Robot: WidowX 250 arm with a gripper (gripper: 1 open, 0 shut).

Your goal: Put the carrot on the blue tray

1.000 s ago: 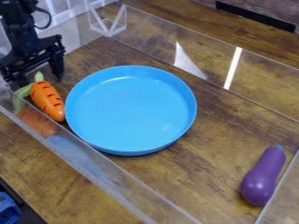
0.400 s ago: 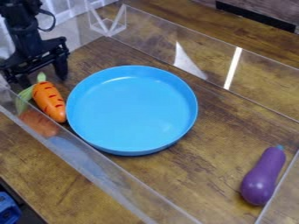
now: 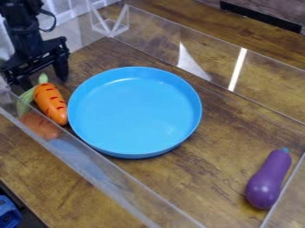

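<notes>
The eggplant [image 3: 268, 178] lies nearest the camera, well apart from my work. The tray [image 3: 134, 113] sits mid-table, nothing on it. The carrot [image 3: 50, 101] lies just beside its left rim, leafy end toward me. My gripper [image 3: 34, 71] hangs over that end, pointing down, jaws spread wide, holding nothing. I judge the step is grasping: I must close on the carrot, then lift.

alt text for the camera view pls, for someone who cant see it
A black robot hand, open and pointing down, sits at the leafy end of a small orange toy carrot lying just left of a large round blue plastic tray on a wooden table. A purple toy eggplant lies at lower right.
</notes>
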